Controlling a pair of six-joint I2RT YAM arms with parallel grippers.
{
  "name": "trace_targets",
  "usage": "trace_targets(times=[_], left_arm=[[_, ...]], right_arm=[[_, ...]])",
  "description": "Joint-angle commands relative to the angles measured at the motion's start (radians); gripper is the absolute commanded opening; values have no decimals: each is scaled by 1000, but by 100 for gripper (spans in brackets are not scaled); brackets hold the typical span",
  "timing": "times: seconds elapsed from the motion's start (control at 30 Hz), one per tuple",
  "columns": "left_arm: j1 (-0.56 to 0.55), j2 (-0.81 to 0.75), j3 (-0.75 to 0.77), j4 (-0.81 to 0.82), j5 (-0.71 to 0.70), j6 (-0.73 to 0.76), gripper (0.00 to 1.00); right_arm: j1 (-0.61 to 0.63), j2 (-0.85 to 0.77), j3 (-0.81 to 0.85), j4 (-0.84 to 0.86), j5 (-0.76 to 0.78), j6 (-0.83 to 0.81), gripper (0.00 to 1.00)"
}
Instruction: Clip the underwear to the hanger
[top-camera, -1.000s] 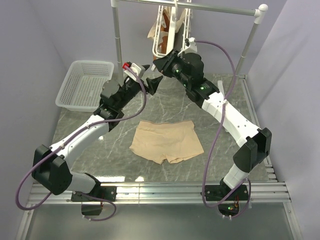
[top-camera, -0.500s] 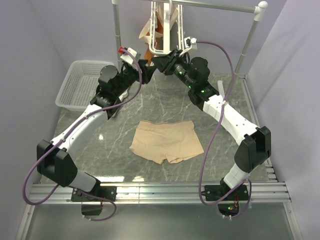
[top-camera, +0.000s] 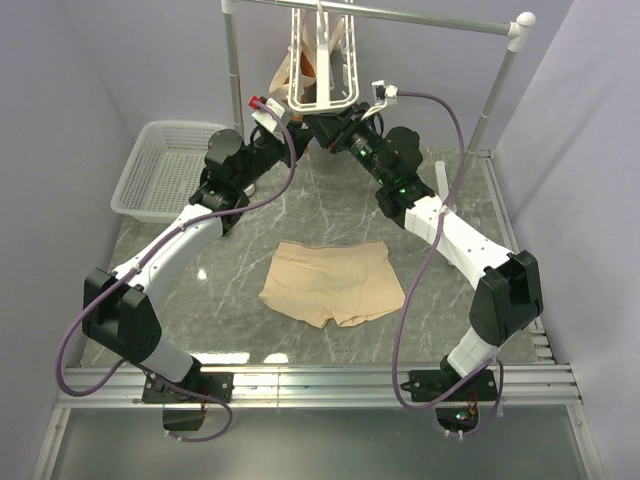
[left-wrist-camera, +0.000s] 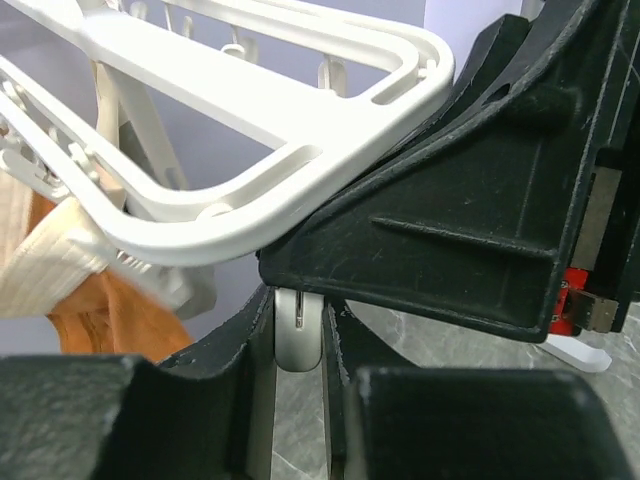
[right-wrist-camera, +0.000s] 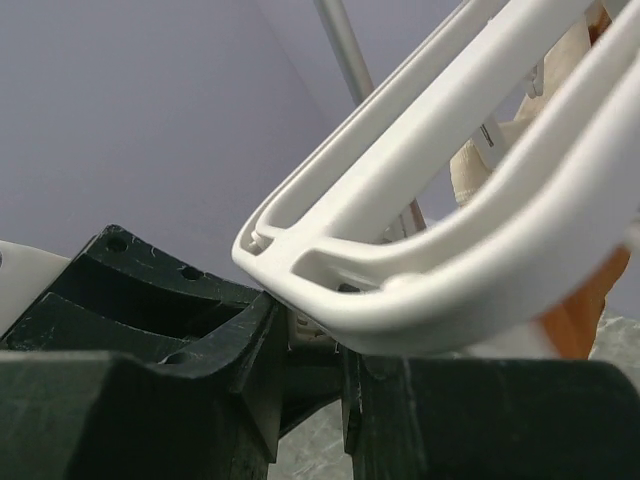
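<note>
Beige underwear (top-camera: 333, 283): flat at centre of desk (top-camera: 230, 270), unclipped. White hanger (top-camera: 320, 70), twelve o'clock: right tool (top-camera: 322, 126) clamps its rim, left tool (top-camera: 292, 124) pinches a clip (left-wrist-camera: 298, 338). Clipping outstanding.

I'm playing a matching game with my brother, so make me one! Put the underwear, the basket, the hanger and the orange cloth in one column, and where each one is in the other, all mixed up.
Things:
1. underwear
2. basket
3. hanger
4. orange cloth

Places:
A. hanging from the rail at the back
B. lying flat in the middle of the table
C. dangling under the hanger
D. standing at the table's far left corner

Pairs: 1-B, 2-D, 3-A, 4-C
</note>
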Motion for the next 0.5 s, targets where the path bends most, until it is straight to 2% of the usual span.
trace_targets(times=[0.0,0.07,0.47], left_arm=[[10,10,19,116,-1,2,0],[8,10,11,135,4,-6,0],[10,-3,-33,139,34,46,1]], right_arm=[[-7,-47,-6,109,-2,6,21],[-7,-38,-2,116,15,15,40],[-8,16,66,90,95,63,49]])
